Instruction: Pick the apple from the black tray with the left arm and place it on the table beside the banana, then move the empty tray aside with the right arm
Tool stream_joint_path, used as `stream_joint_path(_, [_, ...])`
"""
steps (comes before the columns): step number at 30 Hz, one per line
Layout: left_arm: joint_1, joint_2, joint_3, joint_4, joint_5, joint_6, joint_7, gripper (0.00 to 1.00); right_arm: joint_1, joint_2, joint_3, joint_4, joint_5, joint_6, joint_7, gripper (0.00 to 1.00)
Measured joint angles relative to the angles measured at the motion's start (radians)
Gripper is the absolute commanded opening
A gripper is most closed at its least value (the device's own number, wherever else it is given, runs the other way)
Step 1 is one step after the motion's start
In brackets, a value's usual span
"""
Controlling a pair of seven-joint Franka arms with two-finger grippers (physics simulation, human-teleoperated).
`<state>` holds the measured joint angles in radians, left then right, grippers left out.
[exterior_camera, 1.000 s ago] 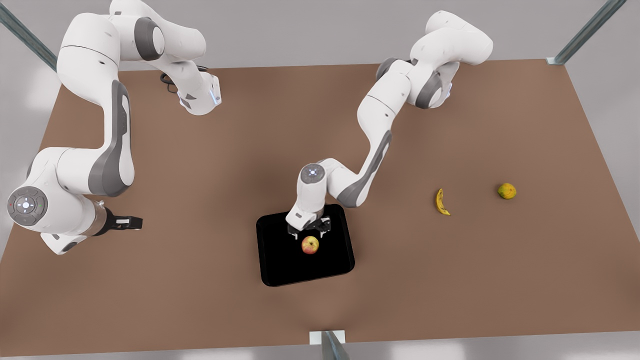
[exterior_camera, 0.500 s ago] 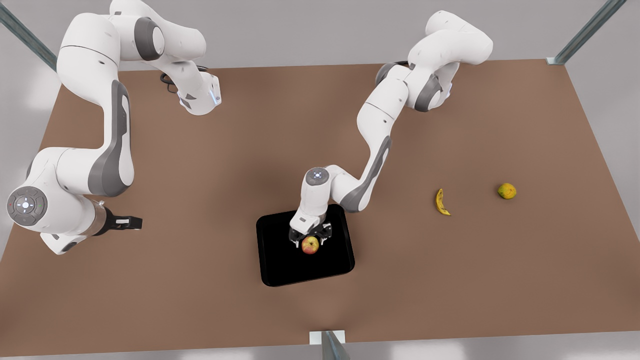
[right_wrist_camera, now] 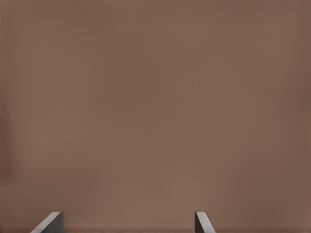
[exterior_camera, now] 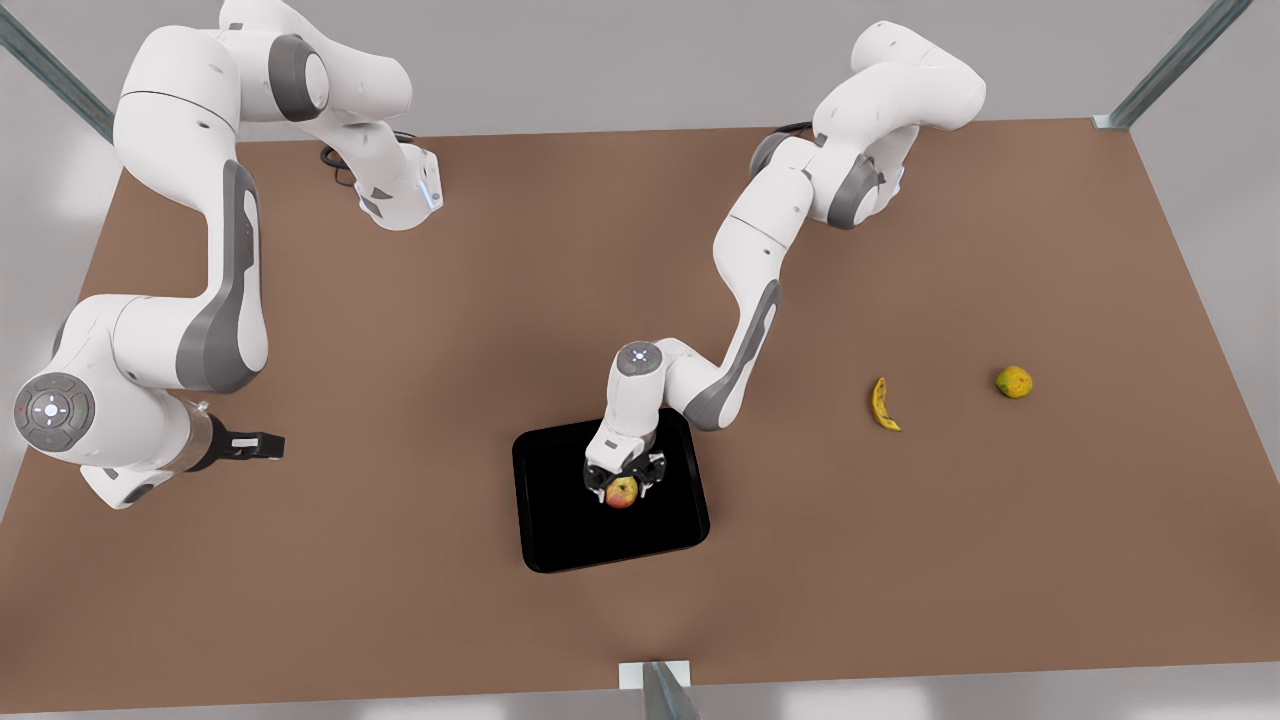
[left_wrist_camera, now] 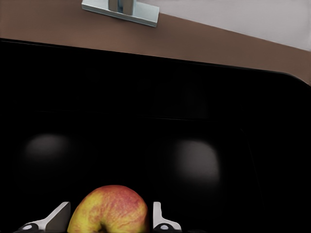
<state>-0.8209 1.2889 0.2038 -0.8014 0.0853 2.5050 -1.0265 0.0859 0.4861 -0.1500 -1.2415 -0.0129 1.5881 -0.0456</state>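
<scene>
Apple [left_wrist_camera: 108, 209] between the fingers [left_wrist_camera: 156, 217] of the left gripper [exterior_camera: 622, 483] is the starting fact: in the left wrist view a fingertip stands on each side of the fruit, close to its skin but apart, with a thin dark gap showing on either flank, so the jaws straddle it and have not yet clamped. In the front view the gripper sits low over the apple, which rests near the middle of the tray [exterior_camera: 550, 520].

Judging by its look, the apple is light, firm and rigid, with smooth, rounded skin that could slip or roll if pinched off-centre. The best hold is across its widest girth, pads on opposite flanks level with its middle, with moderate force; too high a grip would likely squeeze it downward and out. The glossy tray floor offers little to stop it rolling if nudged.

Beyond the tray, on the table [exterior_camera: 400, 560], the banana [exterior_camera: 881, 404] lies well apart toward the front view's right, and a yellow-green fruit [exterior_camera: 1013, 382] sits farther on. Bare table around the banana leaves room to set the apple down.

The right gripper [exterior_camera: 250, 444] waits far off at the front view's left, its fingers [right_wrist_camera: 49, 222] spread wide over bare table.
</scene>
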Motion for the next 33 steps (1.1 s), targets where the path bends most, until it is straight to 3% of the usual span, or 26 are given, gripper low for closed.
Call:
stream_joint_path(6, [0.000, -0.024, 0.000, -0.002, 0.004, -0.018, -0.010, 0.73, 0.000, 0.000, 0.000, 0.000, 0.000, 0.000, 0.000, 1.00])
stream_joint_path(13, [0.023, -0.229, -0.012, -0.050, -0.091, -0.226, 0.056, 0.74, 0.031, -0.005, 0.015, 0.023, 0.001, -0.021, 0.006, 1.00])
stream_joint_path(17, [0.034, -0.468, -0.009, -0.356, -0.126, -0.311, 0.115, 0.74, 0.172, -0.026, 0.029, 0.067, 0.021, -0.082, 0.049, 1.00])
stream_joint_path(21, [0.115, -0.755, -0.008, -0.844, -0.139, -0.248, 0.210, 0.74, 0.223, -0.018, 0.049, 0.063, 0.149, -0.113, 0.105, 0.99])
stream_joint_path(25, [0.213, -0.860, -0.005, -1.175, -0.143, -0.074, 0.330, 0.74, 0.283, 0.074, 0.085, 0.056, 0.252, -0.058, 0.187, 1.00])
stream_joint_path(28, [0.293, -0.839, -0.004, -1.235, -0.144, 0.046, 0.430, 0.74, 0.293, 0.165, 0.136, 0.058, 0.272, 0.036, 0.247, 1.00])
stream_joint_path(29, [0.303, -0.833, -0.004, -1.241, -0.144, 0.076, 0.462, 1.00, 0.292, 0.190, 0.141, 0.058, 0.270, 0.068, 0.263, 1.00])
stream_joint_path(33, [0.325, -0.842, -0.001, -1.271, -0.145, 0.155, 0.581, 1.00, 0.248, 0.252, 0.137, 0.057, 0.252, 0.164, 0.291, 1.00])
